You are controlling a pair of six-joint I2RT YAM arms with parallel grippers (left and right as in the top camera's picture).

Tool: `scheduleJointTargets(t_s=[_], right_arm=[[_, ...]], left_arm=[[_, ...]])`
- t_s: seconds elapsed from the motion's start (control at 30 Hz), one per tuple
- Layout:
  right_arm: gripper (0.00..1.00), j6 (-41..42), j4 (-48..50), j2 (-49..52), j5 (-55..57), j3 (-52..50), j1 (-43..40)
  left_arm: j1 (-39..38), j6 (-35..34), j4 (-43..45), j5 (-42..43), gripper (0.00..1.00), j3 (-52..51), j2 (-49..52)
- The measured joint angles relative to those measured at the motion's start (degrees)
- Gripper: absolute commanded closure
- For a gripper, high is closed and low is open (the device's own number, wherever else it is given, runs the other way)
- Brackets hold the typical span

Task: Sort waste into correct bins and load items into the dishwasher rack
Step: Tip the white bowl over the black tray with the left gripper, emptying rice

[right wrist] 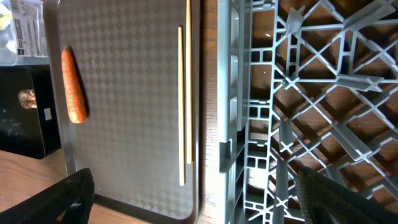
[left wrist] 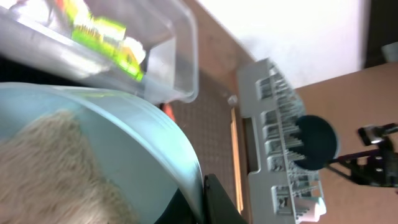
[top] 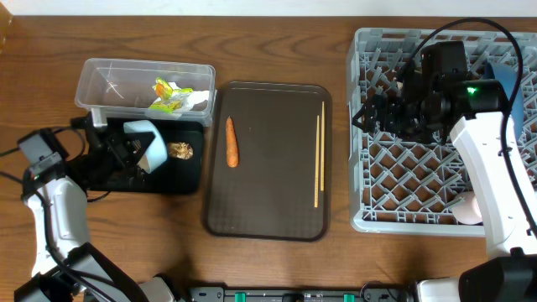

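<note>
Tabletop (top: 268, 42): brown wood; bins to the left, brown tray in the middle, rack by the right edge.
Tub (top: 109, 84): clear, near the far left corner, its long side along the far edge.
Wrapper (top: 168, 92): yellow-green, crumpled, lying inside the tub.
Tissue (top: 195, 102): white, in the tub just right of the wrapper.
Black tray (top: 189, 176): touching the tub on its near side.
Lump (top: 180, 151): brown, on the black tray's right half.
Left claw (top: 130, 151): over the black tray, clamped on the bowl.
Bowl (top: 147, 143): pale, tipped on its side above the black tray, mouth toward the left claw. The left wrist view shows a blurred beige heap inside, too soft to name.
Brown tray (top: 268, 193): mid-tabletop, between the bins and the rack.
Carrot (top: 232, 141): on the brown tray's left side, pointing to the far and near edges.
Chopsticks (top: 318, 159): side by side along the brown tray's right rim, parallel to the carrot.
Rack (top: 359, 168): grey lattice crate filling the right side of the tabletop.
Dish (top: 510, 80): dark blue, standing on edge in the rack's far right corner.
Pink cup (top: 470, 208): at the rack's near right corner, partly hidden by the right arm.
Right claw (top: 373, 113): above the rack's left side, fingers spread wide, nothing between them.
</note>
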Motion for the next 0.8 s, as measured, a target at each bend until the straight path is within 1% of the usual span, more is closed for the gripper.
scheduleJointTargets(t_s=[0.1,0.27,0.63,0.8], right_arm=[[0.04,0.00,0.04,0.00,-0.02,0.00,0.00],[0.04,0.00,0.07,0.00,0.00,0.00,0.00],[0.04,0.00,0.07,0.00,0.00,0.00,0.00],[0.04,0.00,0.04,0.00,-0.02,0.00,0.00]], left_arm=[[1.20,0.79,2.25,3.78,0.94,-0.35,0.00],[1.49,1.03,2.67,6.69,0.94,-0.35,0.07],[1.49,2.78,3.50,8.44,0.93,-0.39,3.80],[1.49,3.76,5.88,8.85,0.94,-1.03,6.95]])
